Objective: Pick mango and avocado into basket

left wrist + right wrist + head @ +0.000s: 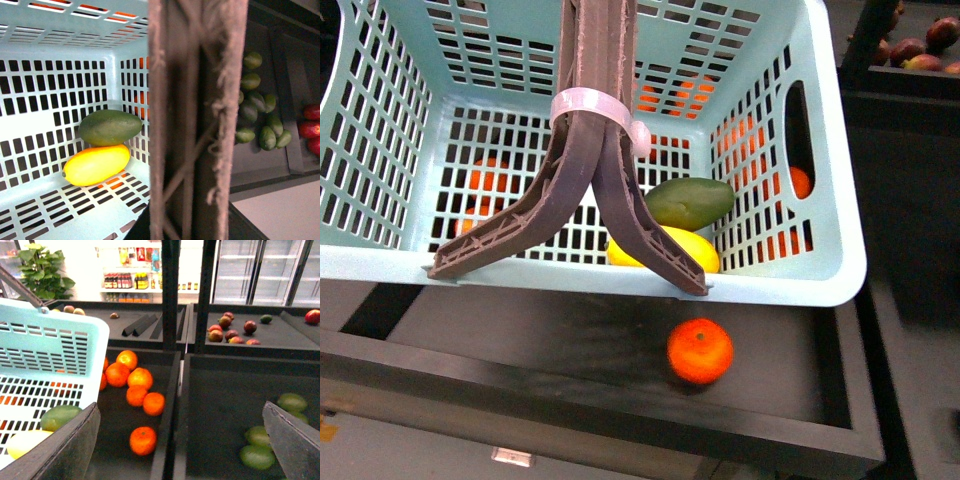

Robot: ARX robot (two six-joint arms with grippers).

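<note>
Two fruits lie side by side on the floor of the basket (790, 275): the mango (695, 247), a smooth, plump, bright yellow oval, and the avocado (690, 202), a smooth dark green oval with one tapered end. They touch along their long sides, tucked into a corner where two walls meet. The left wrist view shows the same pair, the avocado (110, 127) against the slotted wall and the mango (97, 164) just in front of it.

The basket is pale teal plastic, rectangular, with lattice walls of small slots and an oval cut-out in one side. Its brown-grey handles (605, 130) are ribbed and rough-edged, bound together by a pale plastic tie (588, 108), and they fork apart down to the near rim.

One round orange (700, 350) with a dimpled skin sits in the dark bin (570, 350) just outside the basket's near wall. More oranges (132, 382) lie heaped in that bin beside the basket, and a neighbouring dark bin holds small green fruits (257, 456).

The right gripper (182, 440) stands spread wide, its two dark, flat fingers (65, 447) far apart and holding nothing, beside the basket above the bins. The left gripper is holding the basket's handles.
</note>
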